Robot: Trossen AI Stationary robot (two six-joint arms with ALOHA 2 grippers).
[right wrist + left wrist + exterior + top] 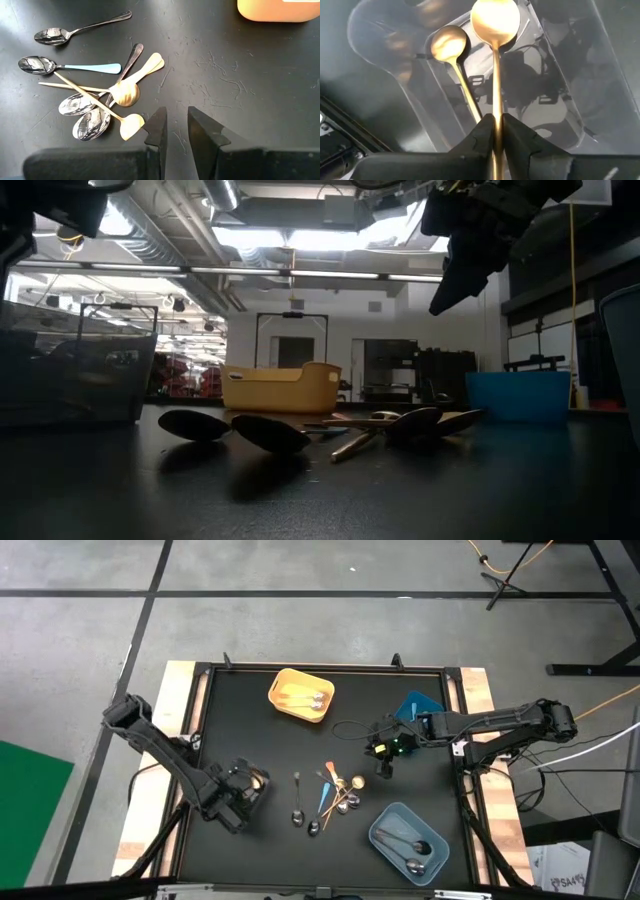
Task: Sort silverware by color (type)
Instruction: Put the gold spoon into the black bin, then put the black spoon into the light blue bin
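1. The left gripper [240, 792] sits near the table's [260, 740] left front area, over a clear bin [560, 75]. Its fingers [482, 135] are pinched nearly together on the handle of a gold spoon [495, 60].
2. The right gripper [383, 752] hangs above bare black tabletop — its fingers [156, 132] stand a narrow gap apart with nothing between them. Open surface lies ahead of it toward the yellow bin [301, 695]; the blue bin [418, 706] is just behind it, by the table's right edge.
3. The loose silverware pile [330, 798] lies between the two grippers, nearer the table's front than the right gripper and well apart from every edge. A grey-blue bin [408, 842] with two dark spoons sits at the front right.
4. Only the left wrist view shows the held spoon: its long axis runs straight out from the fingertips, bowl away from the gripper, with a second gold spoon [451, 55] lying in the clear bin just beside it, tilted slightly off that line.
5. Only the right wrist view separates the pile — a silver spoon [75, 30] lying alone, a light-blue-handled spoon [70, 66] beside it, and gold pieces [127, 90] crossed over silver spoons [90, 122], handles fanning away from the bowls.
6. The low view shows the pile as dark bowls [270, 433] lying flat on the surface, with the right gripper raised well above them.
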